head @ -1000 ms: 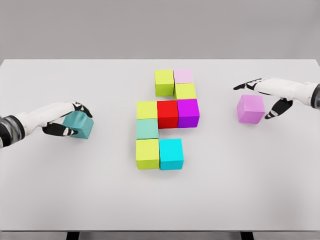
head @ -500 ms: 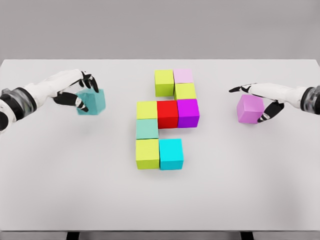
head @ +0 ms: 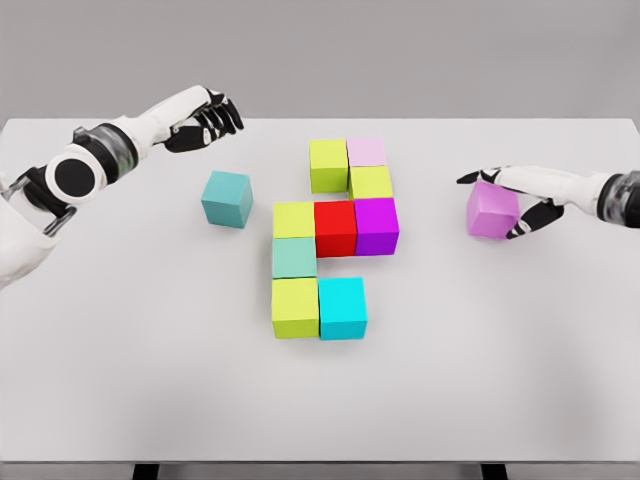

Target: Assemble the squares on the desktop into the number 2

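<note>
A cluster of cubes sits at the table's middle: lime (head: pixel 328 165), pale pink (head: pixel 367 152), lime (head: pixel 371 182), lime (head: pixel 294 219), red (head: pixel 335 227), magenta (head: pixel 376 225), mint (head: pixel 294 257), lime (head: pixel 295 306) and cyan (head: pixel 342 307). A teal cube (head: pixel 227 198) rests alone on the table, left of the cluster. My left hand (head: pixel 210 118) hovers above and behind it, fingers relaxed, holding nothing. At the right, my right hand (head: pixel 491 206) grips a violet cube (head: pixel 490 212), which is tilted, with the thumb below and the fingers over its top.
The white table (head: pixel 150 380) spans the view, with its far edge just behind my left hand and its near edge at the bottom. The left forearm (head: pixel 85 172) reaches in over the table's left side.
My left hand carried the teal cube up and rightward, let it go left of the cluster and pulled away toward the far edge. My right hand closed on the violet cube and tilted it.
</note>
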Controlling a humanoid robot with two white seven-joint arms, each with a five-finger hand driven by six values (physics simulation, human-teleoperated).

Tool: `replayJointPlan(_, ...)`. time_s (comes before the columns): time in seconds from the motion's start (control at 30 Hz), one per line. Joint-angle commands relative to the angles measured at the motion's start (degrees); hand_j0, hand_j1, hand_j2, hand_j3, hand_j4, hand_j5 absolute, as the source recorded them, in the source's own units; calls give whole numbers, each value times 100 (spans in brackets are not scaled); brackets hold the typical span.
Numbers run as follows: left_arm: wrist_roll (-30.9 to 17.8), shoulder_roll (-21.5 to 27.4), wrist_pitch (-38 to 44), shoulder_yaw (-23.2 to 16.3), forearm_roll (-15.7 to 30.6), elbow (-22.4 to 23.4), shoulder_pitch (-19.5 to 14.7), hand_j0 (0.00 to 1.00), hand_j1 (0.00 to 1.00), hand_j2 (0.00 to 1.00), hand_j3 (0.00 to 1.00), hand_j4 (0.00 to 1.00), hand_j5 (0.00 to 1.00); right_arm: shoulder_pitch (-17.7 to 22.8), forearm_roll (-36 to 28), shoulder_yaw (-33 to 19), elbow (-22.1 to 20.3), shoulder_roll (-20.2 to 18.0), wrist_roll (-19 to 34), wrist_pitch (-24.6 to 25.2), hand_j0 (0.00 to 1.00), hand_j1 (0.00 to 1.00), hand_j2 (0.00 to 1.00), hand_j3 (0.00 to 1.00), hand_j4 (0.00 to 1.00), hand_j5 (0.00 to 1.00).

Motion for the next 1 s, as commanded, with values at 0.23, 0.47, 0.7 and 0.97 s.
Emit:
replayJointPlan(0.23,18,1984,-781,-520,600,-1406,229,100,100,100,100,100,100,0,26,27,4,-3,-10,-234,58,58,58,58,58,58)
replayJointPlan(0.47,-17,1844,-1141,-1338,556,-1425,255,100,100,100,100,100,100,-9,43,10,-22,-12,-10,-497,45,45,45,45,45,45)
replayJointPlan(0.7,-8,1405,-1141,-1356,459,-740,369,100,100,100,100,100,100,0,61,-17,-40,-38,-10,-919,40,40,40,40,40,40)
replayJointPlan(0.97,-8,658,-1133,-1339,327,113,352,100,100,100,100,100,100,-44,61,-61,-101,-47,-10,-1493,40,40,40,40,40,40)
